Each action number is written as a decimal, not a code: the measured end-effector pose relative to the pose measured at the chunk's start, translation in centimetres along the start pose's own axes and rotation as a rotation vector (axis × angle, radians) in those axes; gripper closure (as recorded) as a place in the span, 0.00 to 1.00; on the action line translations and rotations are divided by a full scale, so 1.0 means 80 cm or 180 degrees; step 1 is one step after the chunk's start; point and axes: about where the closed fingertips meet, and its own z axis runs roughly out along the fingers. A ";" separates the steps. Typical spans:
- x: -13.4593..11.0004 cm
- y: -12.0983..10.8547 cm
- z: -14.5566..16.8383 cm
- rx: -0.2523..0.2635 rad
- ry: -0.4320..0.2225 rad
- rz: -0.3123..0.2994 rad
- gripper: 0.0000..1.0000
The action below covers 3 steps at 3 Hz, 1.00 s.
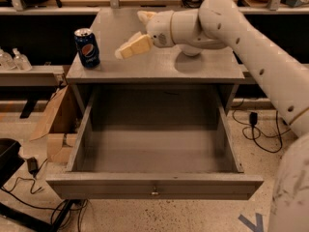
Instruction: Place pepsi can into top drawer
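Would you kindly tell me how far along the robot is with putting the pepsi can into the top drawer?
Done: the top drawer stands open, nothing inside. In hand: the gripper hovers over the tabletop just beside the pepsi can, not touching it. Left: grasp the can, lift it and set it in the drawer.

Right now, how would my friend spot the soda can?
Find the grey table above the open top drawer. On its front left corner stands the pepsi can, left of the gripper. It alone is dark blue with a round logo.
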 end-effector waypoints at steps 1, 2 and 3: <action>0.007 0.003 0.063 0.0022 -0.0242 0.0138 0.00; 0.007 0.003 0.063 0.0022 -0.0242 0.0138 0.00; 0.010 0.001 0.089 -0.0036 -0.0193 0.0143 0.00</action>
